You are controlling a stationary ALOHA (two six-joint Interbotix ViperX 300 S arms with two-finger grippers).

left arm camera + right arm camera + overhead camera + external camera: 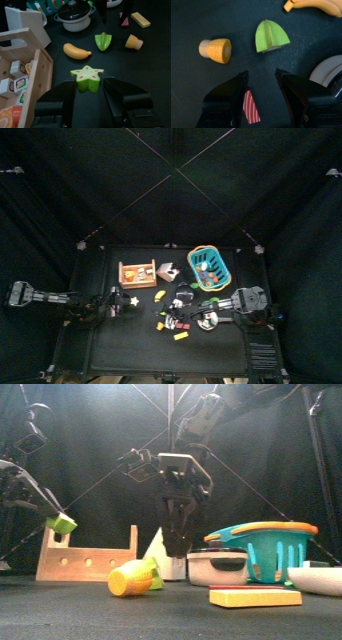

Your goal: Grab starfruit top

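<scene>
- The step in hand is judged to be holding the grasped piece up off the table: in the left wrist view the left gripper [89, 92] has its two black jaws set on either side of a star-shaped piece, the starfruit [88, 77], low in the middle of the frame.
- The starfruit shows a green body and a pale, star-shaped upper face with small red marks around its centre; it is seated between the jaw tips, which appear pressed against its sides.
- In the top view the starfruit [135, 299] is seen as a small pale speck at the left arm's tip, left of centre over the table [107, 343].
- The next move is judged to call for keeping the starfruit held still, with the wooden crate [20, 80] at the frame's left kept clear.
- The right gripper [261, 82] is spread wide over the table, holding nothing; a green wedge [271, 36] and a corn piece [216, 50] lie beyond it.
- The wooden crate holds small printed pieces that cannot be made out.
- The teal basket [274, 544], at the right of the front view, has an orange handle; its contents are hidden there.
- A lidded pot [75, 14] stands at the upper middle of the left wrist view.
</scene>
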